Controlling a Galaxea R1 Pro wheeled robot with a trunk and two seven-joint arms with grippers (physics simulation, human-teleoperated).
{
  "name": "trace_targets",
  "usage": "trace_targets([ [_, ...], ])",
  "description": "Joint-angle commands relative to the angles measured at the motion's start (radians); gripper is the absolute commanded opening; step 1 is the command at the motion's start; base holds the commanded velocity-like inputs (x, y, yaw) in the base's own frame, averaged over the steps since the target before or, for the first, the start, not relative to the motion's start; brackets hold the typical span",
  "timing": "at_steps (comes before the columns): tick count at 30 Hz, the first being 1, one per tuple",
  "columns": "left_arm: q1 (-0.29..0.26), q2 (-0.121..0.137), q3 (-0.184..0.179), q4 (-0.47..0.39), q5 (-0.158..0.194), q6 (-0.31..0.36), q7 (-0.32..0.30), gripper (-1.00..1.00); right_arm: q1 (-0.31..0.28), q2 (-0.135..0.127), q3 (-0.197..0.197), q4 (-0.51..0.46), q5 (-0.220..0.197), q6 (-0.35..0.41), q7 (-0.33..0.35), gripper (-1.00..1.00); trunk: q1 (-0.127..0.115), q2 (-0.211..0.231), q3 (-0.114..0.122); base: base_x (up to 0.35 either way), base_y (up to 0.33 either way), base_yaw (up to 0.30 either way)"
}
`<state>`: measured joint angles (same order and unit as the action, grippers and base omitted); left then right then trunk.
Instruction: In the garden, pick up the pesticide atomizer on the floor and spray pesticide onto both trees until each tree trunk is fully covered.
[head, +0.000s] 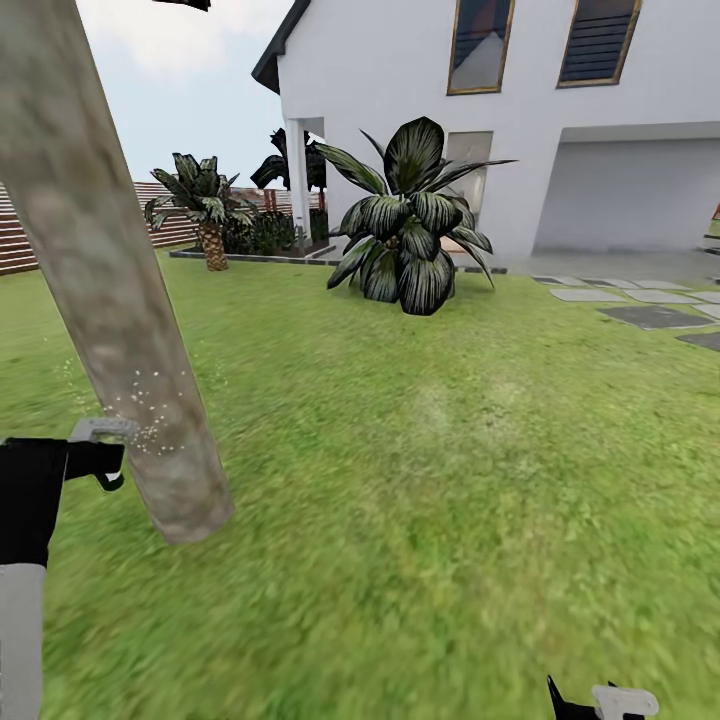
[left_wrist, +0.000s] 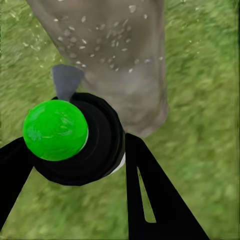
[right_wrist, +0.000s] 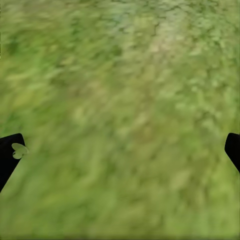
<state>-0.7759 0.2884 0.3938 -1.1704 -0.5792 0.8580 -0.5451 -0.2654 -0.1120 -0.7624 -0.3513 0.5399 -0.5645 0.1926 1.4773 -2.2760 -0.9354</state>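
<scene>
**White specks on the trunk beside the left tool**

Grey-beige bark fills the left of the head view, where the tree trunk (head: 110, 300) leans up out of the lawn (head: 420, 480). A fine dusting of pesticide (head: 150, 410) dots its lower part, and more specks hang in the air just beside it. The left tool (head: 100, 455) sits low at the left edge, close to the trunk, with the atomizer's pale grey nozzle (head: 103, 429) pointing at the bark. From the left wrist, the atomizer (left_wrist: 75, 140) shows as a black round body with a bright green cap, clamped between the tool's two black fingers (left_wrist: 155, 195); its grey nozzle aims at the speckled trunk, which stands just ahead. The right tool (head: 600, 702) peeks in at the bottom edge; in the right wrist view its fingertips (right_wrist: 10, 155) stand wide apart over bare grass, seemingly holding nothing. Beyond stand a white house (head: 500, 110), a broad-leaved striped plant (head: 405, 220), grey paving slabs (head: 655, 316) and a slatted fence (head: 20, 235).
</scene>
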Motion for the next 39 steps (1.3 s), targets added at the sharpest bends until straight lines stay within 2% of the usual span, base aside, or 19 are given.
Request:
trace_targets([
  [1,-0.001,0.000,-0.015,-0.020,-0.002,0.015,-0.006,-1.00,0.000,0.000,0.000,0.000,0.000,0.000,0.000,1.00,0.000,0.000,0.000,0.000,0.000,0.000],
  [4,-0.002,0.010,-0.026,-0.063,-0.002,0.093,-0.055,-1.00,0.000,0.000,0.000,0.000,0.000,0.000,0.000,1.00,0.000,0.000,0.000,0.000,0.000,0.000],
  [9,0.007,0.029,-0.019,-0.070,-0.010,0.103,-0.081,-1.00,0.000,0.000,0.000,0.000,0.000,0.000,0.000,1.00,0.000,0.000,0.000,0.000,0.000,0.000],
  [12,0.011,0.065,-0.008,-0.071,-0.012,0.106,-0.081,-1.00,0.000,0.000,0.000,0.000,0.000,0.000,0.001,1.00,0.000,0.000,0.000,0.000,0.000,0.000],
  [13,0.011,0.088,0.010,-0.071,-0.009,0.109,-0.083,-1.00,0.000,0.000,0.000,0.000,0.000,0.000,0.001,1.00,0.000,0.000,0.000,0.000,0.000,0.000],
  [15,0.011,0.099,0.023,-0.071,-0.007,0.110,-0.083,-1.00,0.000,0.000,0.000,-0.001,-0.001,0.000,0.001,1.00,0.000,0.000,0.000,0.000,0.000,0.000],
  [23,0.014,0.095,0.015,-0.076,-0.005,0.109,-0.081,-1.00,0.000,0.000,0.000,-0.002,-0.002,0.000,0.000,1.00,0.000,0.000,0.000,0.000,-0.004,0.170],
  [26,0.014,0.095,0.022,-0.077,-0.004,0.108,-0.081,-1.00,0.000,0.000,0.000,-0.002,-0.002,0.000,0.001,1.00,0.000,0.000,0.000,0.033,-0.111,0.129],
  [39,0.016,0.089,0.020,-0.073,-0.006,0.104,-0.078,-1.00,-0.001,0.000,0.000,-0.002,-0.002,0.000,0.000,1.00,0.000,0.000,0.000,0.044,-0.251,0.005],
])
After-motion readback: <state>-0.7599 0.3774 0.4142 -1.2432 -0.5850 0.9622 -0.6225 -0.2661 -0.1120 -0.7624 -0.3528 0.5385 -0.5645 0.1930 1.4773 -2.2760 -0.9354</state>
